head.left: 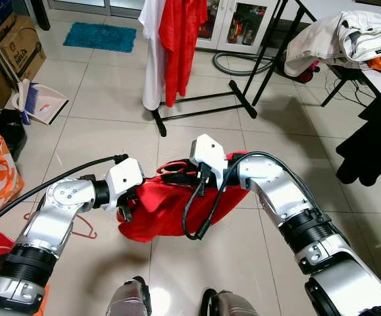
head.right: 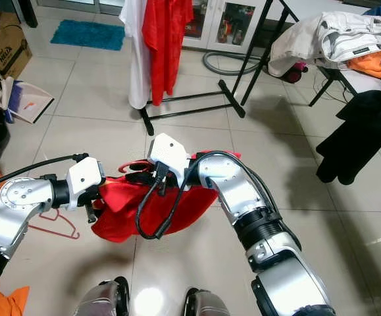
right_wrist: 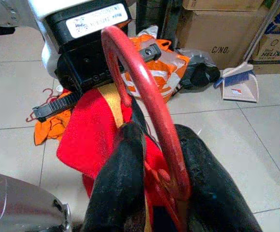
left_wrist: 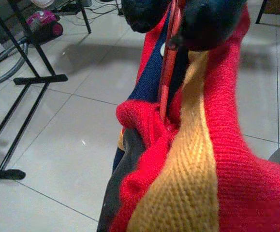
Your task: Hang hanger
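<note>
On the left, the left gripper [head.left: 126,209] is holding one side of a red garment [head.left: 170,207] at about knee height above the tiled floor [head.left: 98,131]; its fingers are pressed together on the cloth and the red hanger's arm. The garment is a soft knit with a yellow stripe [left_wrist: 188,193], sagging in a loose bundle between the two arms, light but floppy, likely to slide or bunch if pulled by the fabric alone. To the right, the right gripper [right_wrist: 154,159] is pinching the base of the red hanger [right_wrist: 144,96] hook, fingers [right_wrist: 120,179] pressed against it on both sides. The hanger is looking stiff, thin and smooth, probably plastic, so it may be twisting in a light pinch; the hook's neck is the sensible place to hold, leaving the curve free to catch a rail. The hanger's shoulders are mostly buried inside the garment, but part of one red arm shows at its opening. Farther off, the rack [head.left: 197,99] is standing with a white and a red garment already on it, its top rail cut off by the frame edge.
</note>
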Motion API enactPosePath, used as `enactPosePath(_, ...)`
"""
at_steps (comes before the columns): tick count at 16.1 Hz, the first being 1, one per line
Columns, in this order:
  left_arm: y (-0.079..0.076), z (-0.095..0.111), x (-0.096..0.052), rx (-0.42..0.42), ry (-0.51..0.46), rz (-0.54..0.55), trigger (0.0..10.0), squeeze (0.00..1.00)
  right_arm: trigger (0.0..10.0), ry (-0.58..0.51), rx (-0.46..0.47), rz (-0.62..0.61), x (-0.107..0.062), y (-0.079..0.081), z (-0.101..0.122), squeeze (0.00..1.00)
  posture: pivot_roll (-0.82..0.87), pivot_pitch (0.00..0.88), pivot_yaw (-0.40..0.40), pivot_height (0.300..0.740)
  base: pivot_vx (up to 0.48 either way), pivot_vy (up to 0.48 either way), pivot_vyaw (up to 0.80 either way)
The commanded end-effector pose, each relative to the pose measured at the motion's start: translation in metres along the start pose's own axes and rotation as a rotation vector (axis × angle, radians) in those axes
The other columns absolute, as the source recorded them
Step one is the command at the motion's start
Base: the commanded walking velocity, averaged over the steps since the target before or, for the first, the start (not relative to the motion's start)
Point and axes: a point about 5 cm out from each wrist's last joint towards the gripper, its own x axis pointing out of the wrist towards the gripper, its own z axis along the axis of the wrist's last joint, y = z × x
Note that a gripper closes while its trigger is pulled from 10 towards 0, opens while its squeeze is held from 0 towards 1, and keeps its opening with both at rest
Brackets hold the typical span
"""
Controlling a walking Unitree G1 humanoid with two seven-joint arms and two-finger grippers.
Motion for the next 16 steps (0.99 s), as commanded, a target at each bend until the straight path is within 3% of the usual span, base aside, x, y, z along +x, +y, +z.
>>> enactPosePath(1, 0.0043, 0.0123, 0.0024, 0.049, -0.033, 0.004, 10.0, 0.0, 0.0, 0.008, -0.016, -0.019, -0.0053, -0.0052, 0.0002, 0.0, 0.02, 0.148, -0.123, 0.74, 0.0, 0.0, 0.0)
enactPosePath(13, 0.0053, 0.0117, 0.0043, 0.053, -0.026, 0.02, 10.0, 0.0, 0.0, 0.027, -0.033, -0.002, -0.0093, -0.0059, -0.003, 0.0, 0.02, 0.151, -0.129, 0.74, 0.0, 0.0, 0.0)
enactPosePath(14, 0.0055, 0.0118, 0.0042, 0.053, -0.026, 0.023, 10.0, 0.0, 2.9, 0.05, -0.058, 0.005, -0.0102, -0.0058, -0.0035, 0.0, 0.02, 0.151, -0.129, 0.74, 0.0, 0.0, 0.0)
enactPosePath(15, 0.0055, 0.0119, 0.0041, 0.053, -0.027, 0.025, 10.0, 0.0, 10.0, 0.075, -0.091, 0.026, -0.0132, -0.0059, -0.0031, 1.0, 0.02, 0.151, -0.129, 0.74, 0.0, 0.0, 0.0)
enactPosePath(16, 0.0055, 0.0118, 0.004, 0.053, -0.027, 0.026, 10.0, 0.0, 10.0, 0.078, -0.11, 0.038, -0.015, -0.006, -0.0013, 1.0, 0.02, 0.151, -0.129, 0.74, 0.0, 0.0, 0.0)
